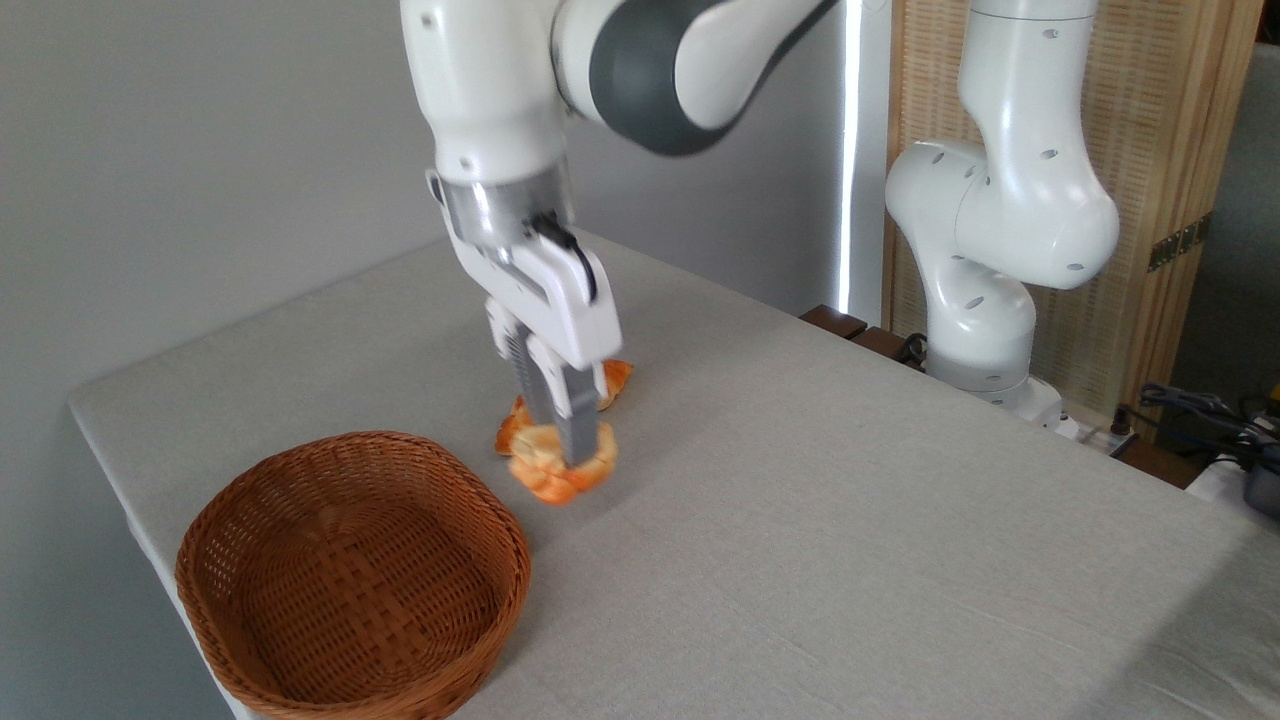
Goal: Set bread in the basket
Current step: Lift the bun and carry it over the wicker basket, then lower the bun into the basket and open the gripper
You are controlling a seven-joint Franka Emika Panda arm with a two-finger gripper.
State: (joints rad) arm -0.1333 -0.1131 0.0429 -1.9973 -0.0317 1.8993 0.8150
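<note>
End effector (pixel 565 450) clamped on bread (pixel 560 470), fingers narrowly apart around it. Held just right of basket (pixel 355 575), above tabletop (pixel 850 520). Long loaf (pixel 610 385) close behind.

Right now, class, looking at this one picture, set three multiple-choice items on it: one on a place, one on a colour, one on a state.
1. Where is the basket?
A. near the table's front left edge
B. beside the arm's base at right
C. under the claw

2. What colour is the basket?
A. white
B. reddish-brown
C. green

3. What is in the basket?
A. the bun
B. the long loaf
C. nothing

Answers:
1 A: it sits at the lower left of the table.
2 B: its weave is reddish-brown.
3 C: its inside shows only bare weave; the bun is between the fingers of the claw, with the long loaf behind.
</note>
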